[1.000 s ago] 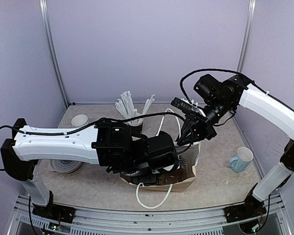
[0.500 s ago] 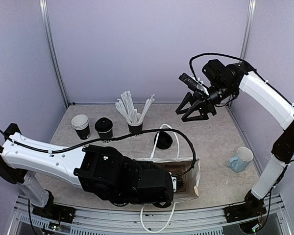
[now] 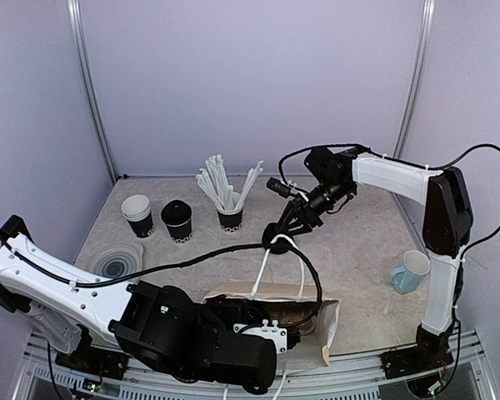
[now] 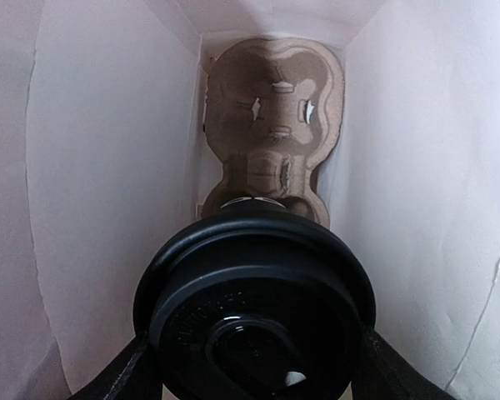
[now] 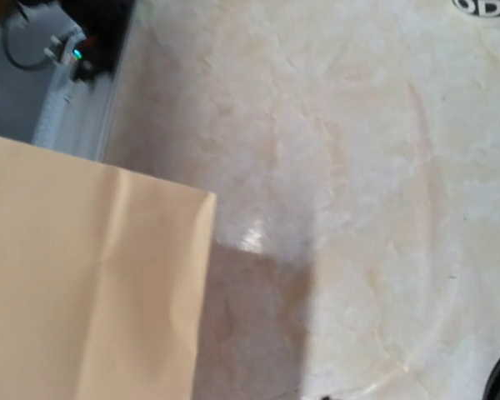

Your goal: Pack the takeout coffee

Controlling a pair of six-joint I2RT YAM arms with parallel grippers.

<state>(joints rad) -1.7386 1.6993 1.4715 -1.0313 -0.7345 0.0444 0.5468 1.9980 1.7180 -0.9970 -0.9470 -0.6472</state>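
currently: takeout coffee [image 4: 254,317] inside the paper bag [image 3: 325,325], gripped by the left gripper [image 4: 254,371].
far left on the bench [image 3: 358,242], a patterned plate [image 3: 117,260]; behind it a stack of white-rimmed black cups [image 3: 137,215], then a second lidded black cup [image 3: 177,221], then a cup of white stirrers [image 3: 229,200]. centre front, the bag lies on its side with the left arm reaching in; the gripper's fingers [image 4: 133,371] flank the coffee just under its black lid, holding it short of a cardboard carrier [image 4: 271,133] at the bag's far end. right of centre, the right gripper [image 3: 290,225] hangs low just over a loose black lid [image 3: 277,242] by the bag's white handle [image 3: 262,267]; it stands open, cannot tell how wide. far right, a pale blue mug [image 3: 410,272].
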